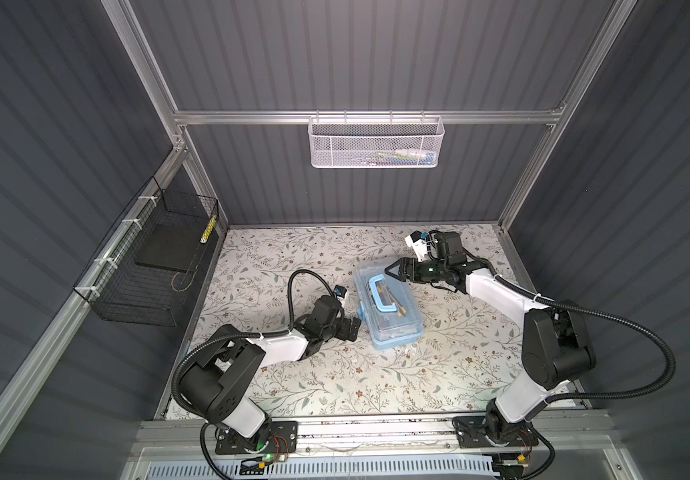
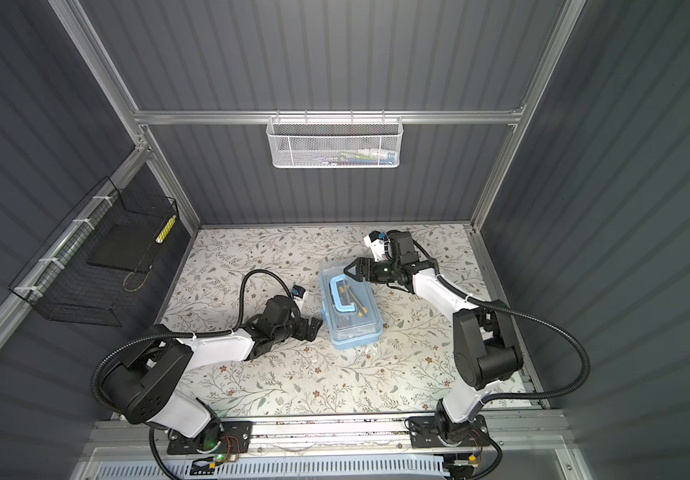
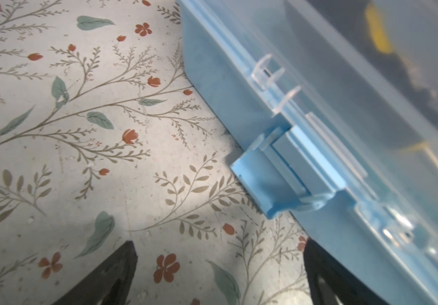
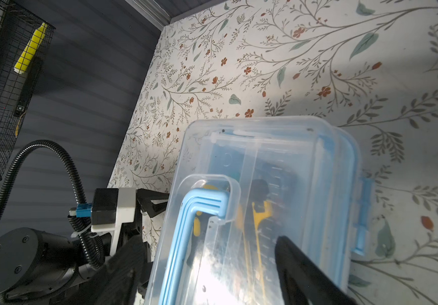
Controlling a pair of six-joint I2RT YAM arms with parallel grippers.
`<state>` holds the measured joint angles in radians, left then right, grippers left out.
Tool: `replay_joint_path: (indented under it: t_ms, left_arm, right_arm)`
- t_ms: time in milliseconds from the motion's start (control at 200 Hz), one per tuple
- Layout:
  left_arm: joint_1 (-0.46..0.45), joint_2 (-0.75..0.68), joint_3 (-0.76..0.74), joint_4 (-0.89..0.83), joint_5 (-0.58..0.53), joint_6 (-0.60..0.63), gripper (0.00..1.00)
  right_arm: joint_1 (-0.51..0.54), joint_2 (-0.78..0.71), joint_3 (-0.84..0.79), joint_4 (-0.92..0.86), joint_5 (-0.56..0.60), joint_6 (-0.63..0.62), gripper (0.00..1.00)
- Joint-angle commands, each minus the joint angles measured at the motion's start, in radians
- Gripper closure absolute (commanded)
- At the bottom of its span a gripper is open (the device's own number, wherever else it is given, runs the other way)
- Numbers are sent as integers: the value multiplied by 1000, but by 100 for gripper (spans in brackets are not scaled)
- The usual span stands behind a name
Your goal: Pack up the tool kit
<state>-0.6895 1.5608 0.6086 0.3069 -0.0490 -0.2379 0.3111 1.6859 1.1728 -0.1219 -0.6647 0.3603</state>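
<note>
The tool kit (image 1: 389, 305), a small rectangular light-blue plastic box with a clear lid and a pale-blue arched handle (image 1: 381, 294) lying flat on top, sits near the middle of the floral-patterned tabletop (image 1: 277, 374), turned at a slant in both top views. Through the lid, yellow-and-black tools (image 4: 258, 211) show inside. On its long side toward the left arm, a light-blue latch (image 3: 273, 182) sticks outward from the box wall, as the left wrist view shows. The left gripper (image 1: 355, 326) lies low just beside that side, jaws spread wide and holding nothing, one black fingertip (image 3: 117, 274) over the bare tabletop and the other close against the box's lower edge. The right gripper (image 2: 349, 270) hangs over the far end of the lid, jaws parted with nothing between them; whether a fingertip (image 4: 305, 274) touches the lid cannot be told. On the left wall hangs a black wire basket (image 1: 148, 266) with a dark flat slab and a yellow item (image 1: 208, 230) in it. A white mesh basket (image 1: 374, 141) hangs from the rail on the back wall, holding small items too blurred to name.
</note>
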Motion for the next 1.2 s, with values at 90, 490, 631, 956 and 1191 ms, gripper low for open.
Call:
replay_joint_path:
  t_ms: [90, 490, 631, 956, 1191]
  left_arm:
    - [-60, 10, 19, -11, 48, 19, 2]
    - [-123, -11, 37, -42, 11, 8, 3]
    - [-148, -4, 61, -42, 13, 9, 4]
    - [-238, -18, 99, -65, -14, -5, 4]
    - [-290, -34, 40, -169, -253, -73, 0]
  right_arm:
    - [3, 41, 68, -121, 158, -40, 19]
    - [2, 227, 279, -204, 136, -218, 19]
    - [5, 227, 227, -135, -9, -175, 19]
    - [45, 96, -33, 19, -79, -94, 19]
    - [55, -66, -240, 113, 18, -13, 18]
